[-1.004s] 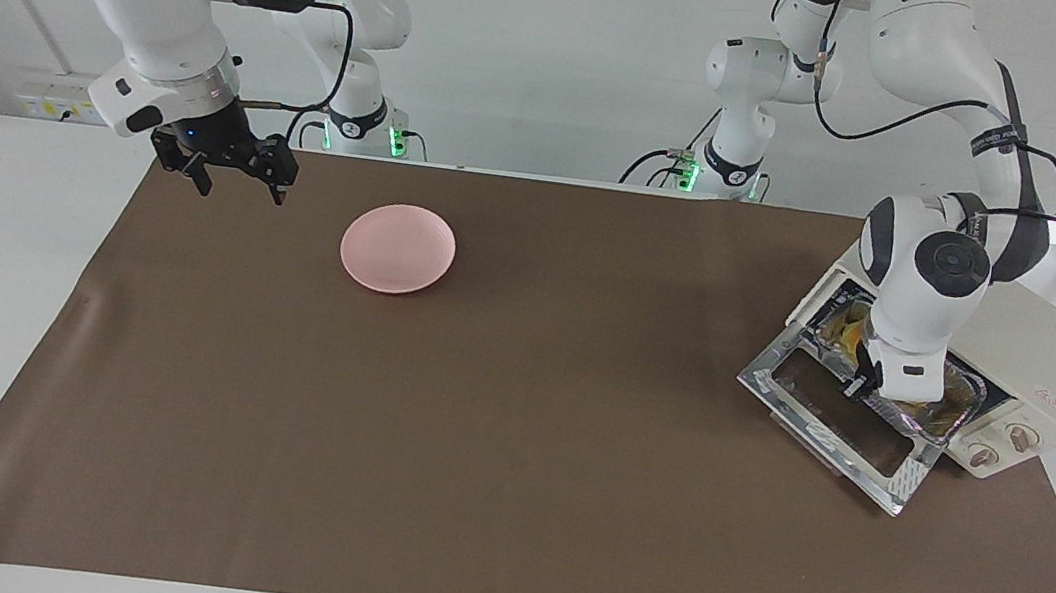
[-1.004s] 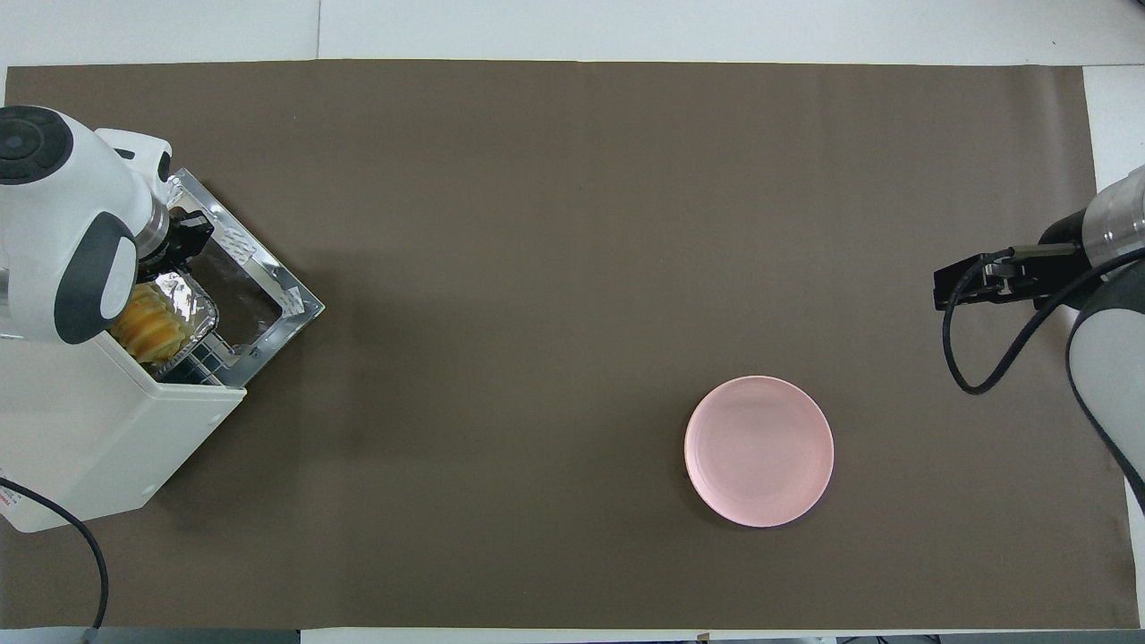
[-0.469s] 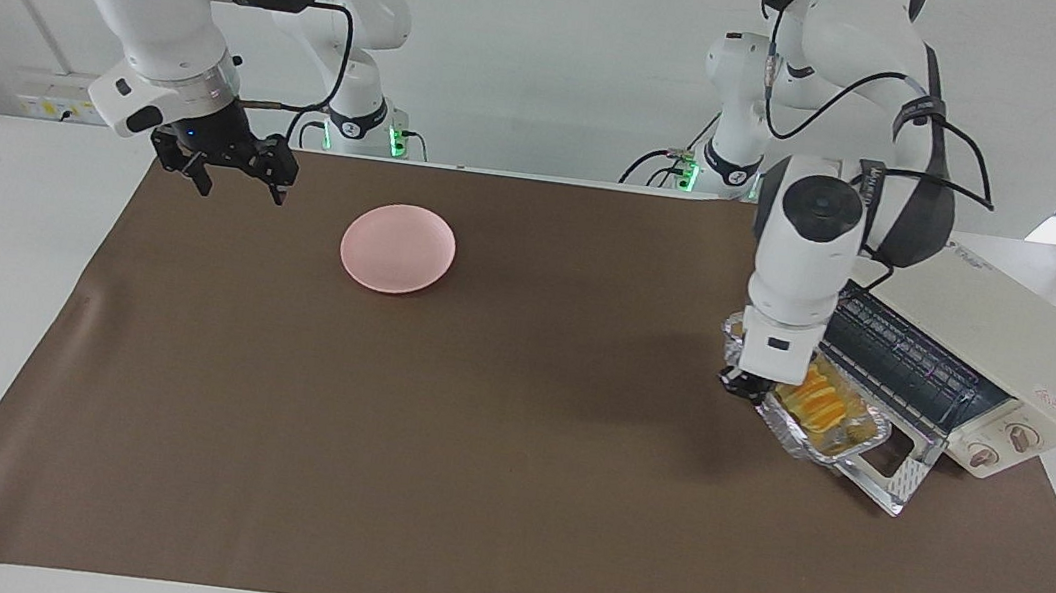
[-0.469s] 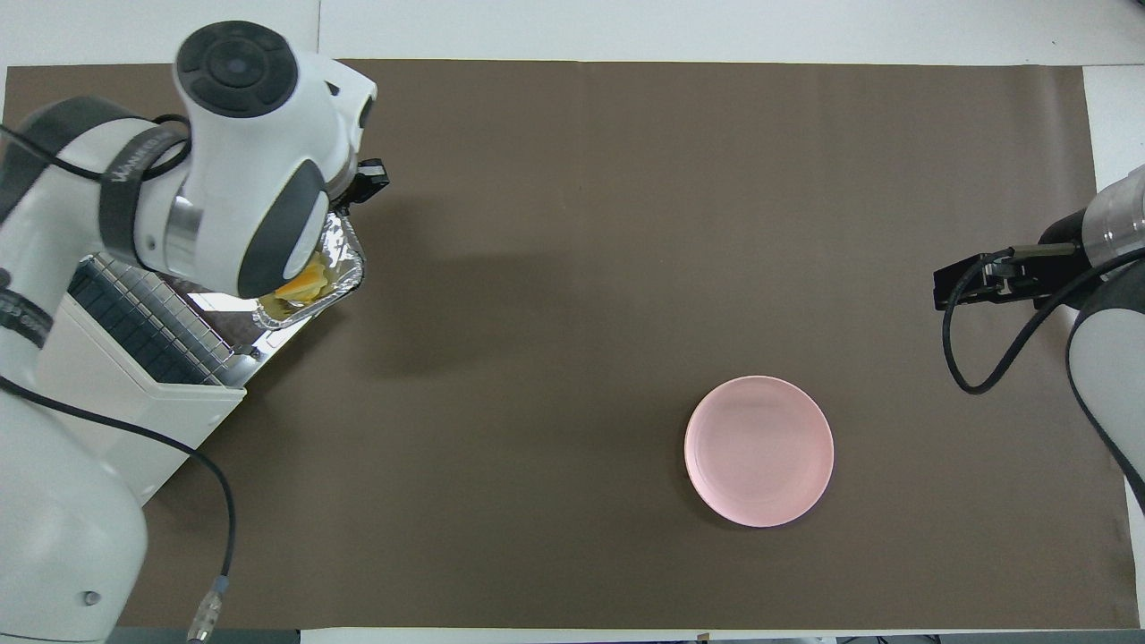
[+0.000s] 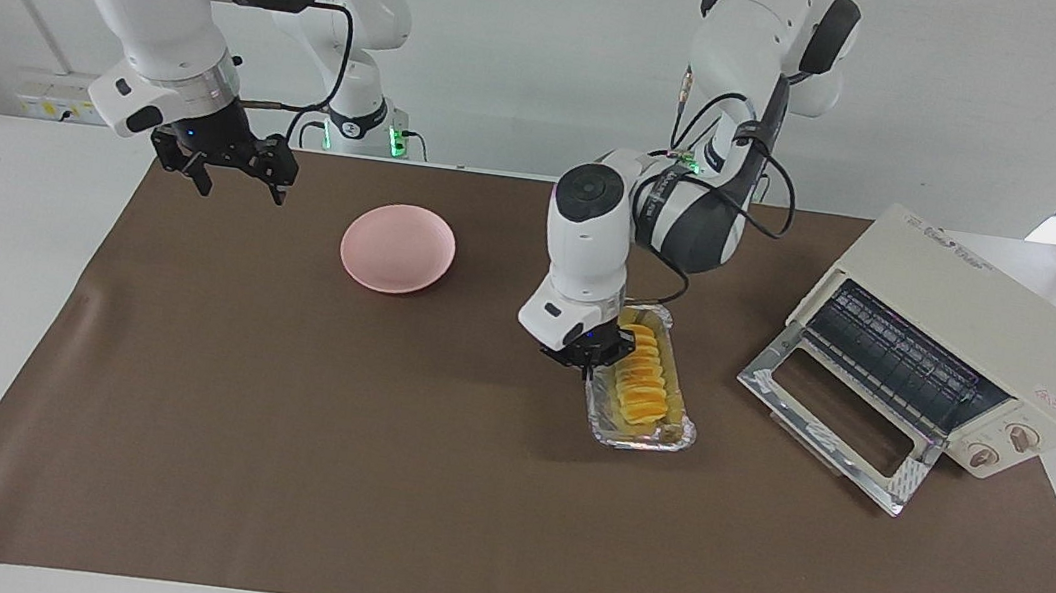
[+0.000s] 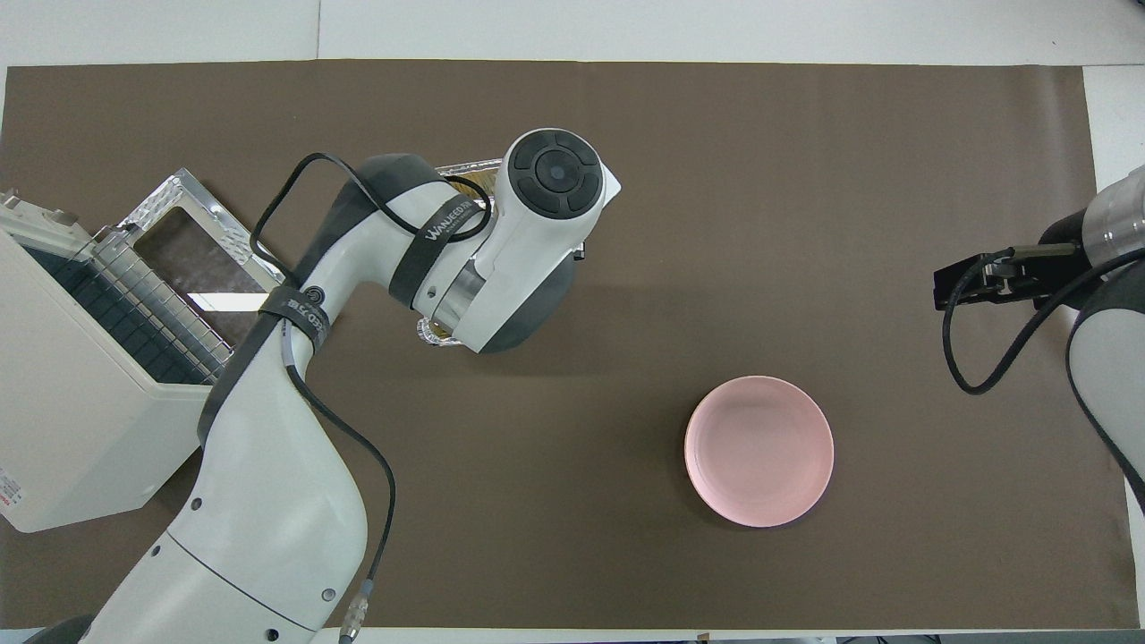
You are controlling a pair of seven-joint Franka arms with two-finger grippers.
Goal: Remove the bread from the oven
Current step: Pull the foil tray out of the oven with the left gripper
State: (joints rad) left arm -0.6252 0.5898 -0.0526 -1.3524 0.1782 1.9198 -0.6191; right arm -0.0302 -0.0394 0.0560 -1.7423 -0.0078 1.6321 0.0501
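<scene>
You can treat the removal as nearly done: the oven, at the left arm's end of the counter, stands open with its rack bare. The bread lies in a foil tray between oven and pink plate, farther from the robots than the plate; the left gripper has its fingers shut on the tray's rim, and you cannot tell whether the tray rests on the counter. The right gripper waits, fingers spread and empty, over the right arm's end.

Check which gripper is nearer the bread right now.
Left. The left gripper is at the rim of the foil tray that holds the bread, beside the loaf. The right gripper waits over the right arm's end of the table, past the pink plate.
</scene>
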